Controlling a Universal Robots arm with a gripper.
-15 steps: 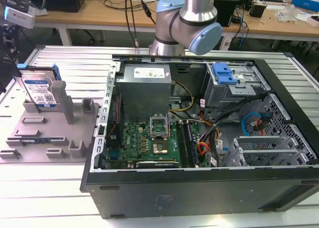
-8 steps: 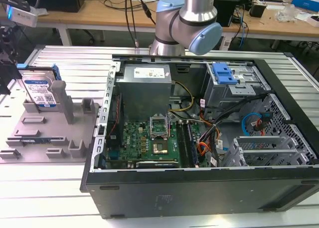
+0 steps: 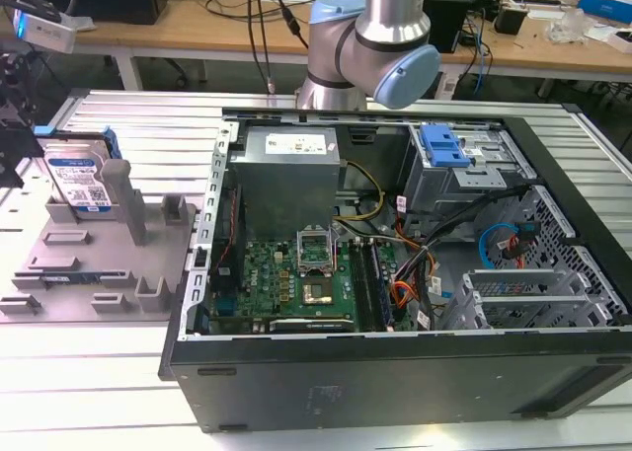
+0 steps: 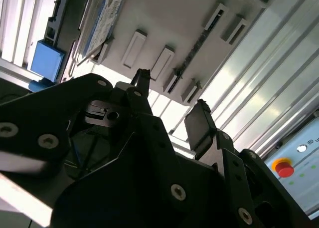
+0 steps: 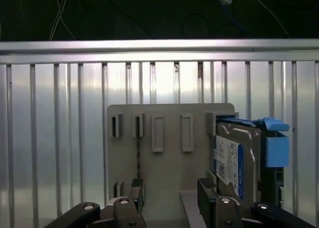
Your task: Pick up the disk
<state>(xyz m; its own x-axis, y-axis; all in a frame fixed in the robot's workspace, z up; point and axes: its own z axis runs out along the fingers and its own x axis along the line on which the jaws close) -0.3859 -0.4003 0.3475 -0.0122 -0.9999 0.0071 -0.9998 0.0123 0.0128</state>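
A: Silver rectangular hard-drive disk (image 3: 79, 180) with blue side rails — where?
B: Upright in the grey plastic posted fixture (image 3: 99, 263), exterior view's left.
A: Black fingers (image 5: 205, 190)?
B: Apart, clamping nothing — over the fixture, near the disk.

arm (image 3: 387, 17) — silver tube, blue caps | claw (image 5: 171, 189) — black, silver screws

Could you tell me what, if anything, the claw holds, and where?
Nothing; the open claw is empty, the hard drive standing apart in its fixture.
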